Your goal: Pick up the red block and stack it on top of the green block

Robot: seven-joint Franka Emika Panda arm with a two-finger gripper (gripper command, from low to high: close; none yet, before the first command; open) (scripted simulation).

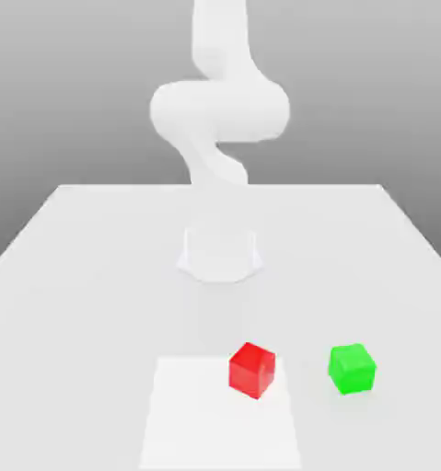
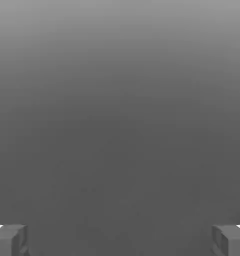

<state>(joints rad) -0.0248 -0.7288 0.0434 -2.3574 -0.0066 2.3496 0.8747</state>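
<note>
White table [image 1: 95, 267], paler square patch [image 1: 196, 414] near front

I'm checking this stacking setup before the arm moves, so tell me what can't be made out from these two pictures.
- Arm, exterior view: the picture's top edge cuts off its upper part.
- Tool, hand view: its fingertips sit wide apart at the picture's lower corners, cut off by the edges.
- Red block and green block, exterior view: their far and under faces are hidden by the cubes themselves.
- Table, exterior view: its near edge is cut off by the picture's bottom.
</note>
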